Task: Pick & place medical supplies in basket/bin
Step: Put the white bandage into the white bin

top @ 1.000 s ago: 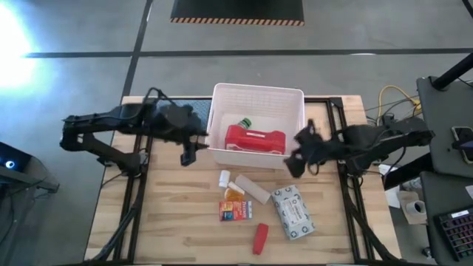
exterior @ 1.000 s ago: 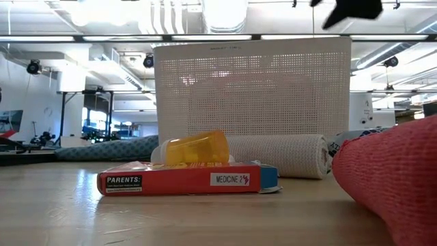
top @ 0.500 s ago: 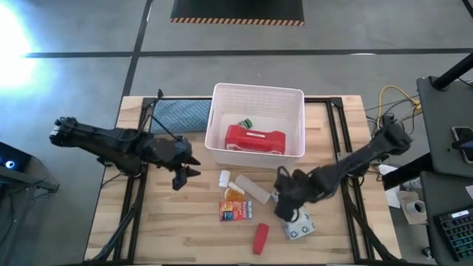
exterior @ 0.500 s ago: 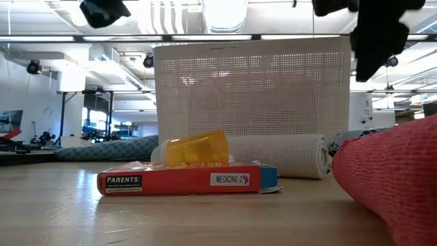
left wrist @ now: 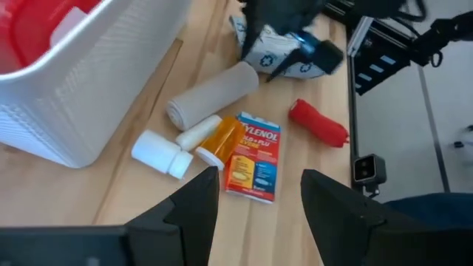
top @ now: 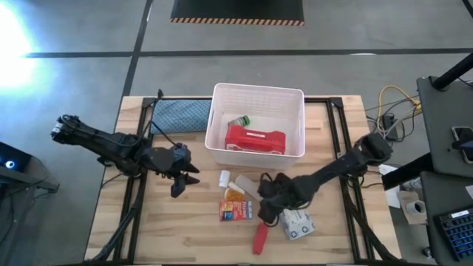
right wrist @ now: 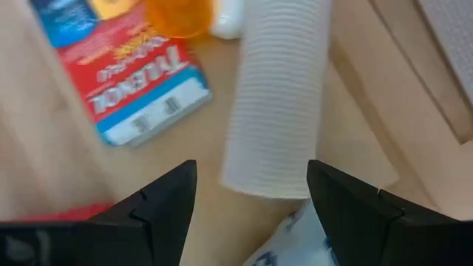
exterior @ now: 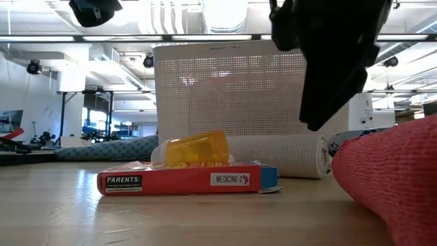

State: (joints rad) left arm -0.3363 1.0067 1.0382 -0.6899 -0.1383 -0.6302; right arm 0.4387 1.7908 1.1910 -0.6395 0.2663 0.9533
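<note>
The white slotted bin [top: 290, 103] holds the red case [top: 254, 139] and the green bottle [top: 242, 121]. Near of it, on the table, lie a white bottle [top: 224, 177], an orange bottle [left wrist: 218, 140], the beige roll [right wrist: 277, 96], the orange-red box [top: 235, 211], the red tube [top: 260, 238] and the grey-white pack [top: 298, 223]. My right gripper [right wrist: 251, 207] hovers open just above the roll's near end [exterior: 276, 155]. My left gripper [left wrist: 255, 199] is open in the air, left of the items, touching nothing.
The blue-grey folded cloth [top: 181, 114] lies left of the bin at the table's far edge. Bare wood spreads on the near left part of the table [top: 170, 229]. Black frame rails run along both table sides.
My right gripper has swung from beside the bin's right wall toward the near edge and leftward, coming down over the pack and then over the beige roll. My left gripper has drawn back from the bin's left wall toward the near edge. The supplies have not moved.
</note>
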